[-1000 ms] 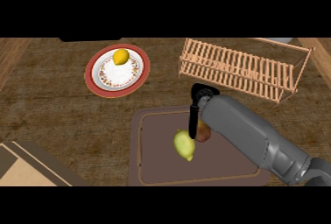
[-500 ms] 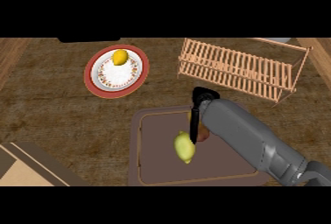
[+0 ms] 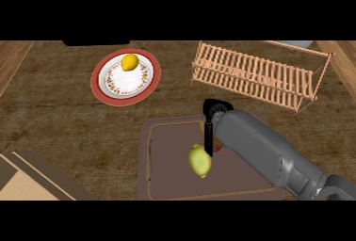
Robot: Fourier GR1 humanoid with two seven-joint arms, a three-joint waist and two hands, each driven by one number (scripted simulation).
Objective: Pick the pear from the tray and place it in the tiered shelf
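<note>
Right arm only in view: grey forearm comes in from the lower right corner and runs diagonally up toward centre, steeply foreshortened. Right robot hand [image 3: 211, 123] is black, mostly hidden behind the wrist end of the forearm; only a dark top edge and one thin black finger [image 3: 208, 143] pointing straight down show. Can't tell from here whether the fingers are curled or straight. Wrist looks pitched downward toward the worktop. Left arm and left robot hand don't show at all.
</note>
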